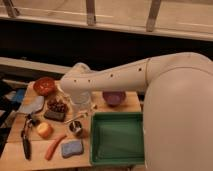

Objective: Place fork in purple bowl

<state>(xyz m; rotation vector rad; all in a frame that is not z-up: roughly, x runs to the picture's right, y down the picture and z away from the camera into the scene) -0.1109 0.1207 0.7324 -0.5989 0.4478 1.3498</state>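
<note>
Right up front, huge white robot arm (120, 77) hogging the right side of the frame, stretched leftward across the table. Along the bottom edge of the wooden table (15, 157): black-handled tool (26, 142) at lower left, orange stick-shaped thing (54, 146), blue sponge (71, 148), then a green tray (117, 137) at lower centre. One step back: yellow-orange round fruit (44, 130) and a little metal cup (76, 128). Just behind the cup, what looks like the fork (81, 117): slim pale sliver lying flat on the wood, left of centre, long axis running from lower left to upper right, more or less. Can't tell tine end from handle end. Not in the purple bowl, well left of it and a bit nearer. Right above the fork, gripper (82, 101) hanging down off the arm's bent end, left of centre frame, jaws spread wide, nothing visibly gripped. Hard to say whether touching the fork or just hovering over it. Left of that, dark tray (56, 107) of brownish lumps and a grey-blue flat piece (32, 105). Further back, purple bowl (114, 98) upright near the table's far edge at centre, just beyond the green tray, and red-orange bowl (44, 86) at the table's upper left. Way at the back, dark wall and a railing (90, 15) across the top.
</note>
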